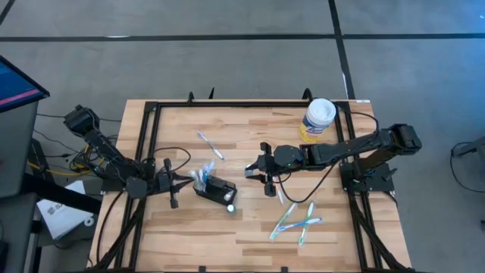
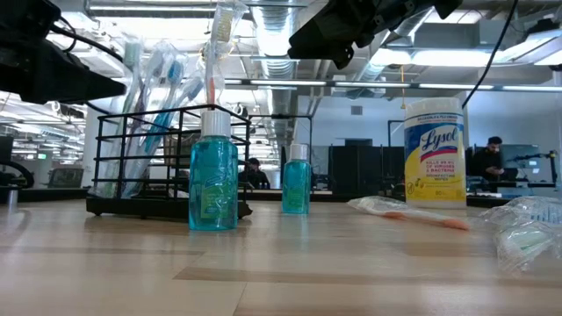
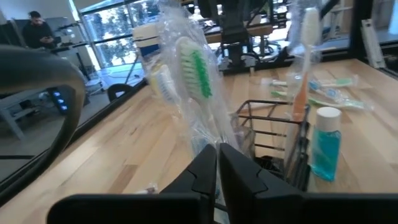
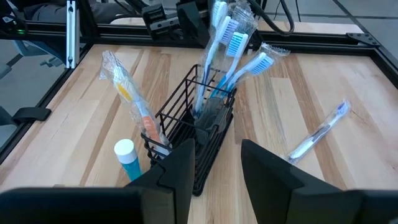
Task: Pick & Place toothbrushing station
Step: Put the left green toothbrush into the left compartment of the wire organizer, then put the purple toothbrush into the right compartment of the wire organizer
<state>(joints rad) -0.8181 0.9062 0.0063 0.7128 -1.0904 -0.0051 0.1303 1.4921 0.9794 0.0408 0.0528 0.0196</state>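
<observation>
The toothbrushing station (image 1: 216, 188) is a small black wire rack (image 4: 205, 134) standing on the wooden table left of centre. Several wrapped toothbrushes (image 4: 233, 43) stick up out of its left end. My left gripper (image 1: 182, 183) lies level at that end, its fingers (image 3: 205, 171) shut with only a slit between them. A green-bristled toothbrush in a clear wrapper (image 3: 196, 68) rises just past the fingertips. My right gripper (image 1: 265, 173) hovers open above the table to the right of the station (image 2: 158, 158), with nothing between its fingers (image 4: 180, 168). My left gripper comes level from the table's left at the green-bristled toothbrush's clear wrapper (image 3: 208, 140), just above the rack. The fingertips hide the wrapper's lower part. I cannot tell whether they touch or pinch it.
Two blue bottles with white caps (image 2: 213, 175) (image 2: 296, 180) stand by the station. A yellow canister (image 1: 318, 120) is at the far right. Loose wrapped toothbrushes lie near right (image 1: 295, 221) and behind the station (image 1: 211, 144). A black frame (image 1: 151, 114) borders the table.
</observation>
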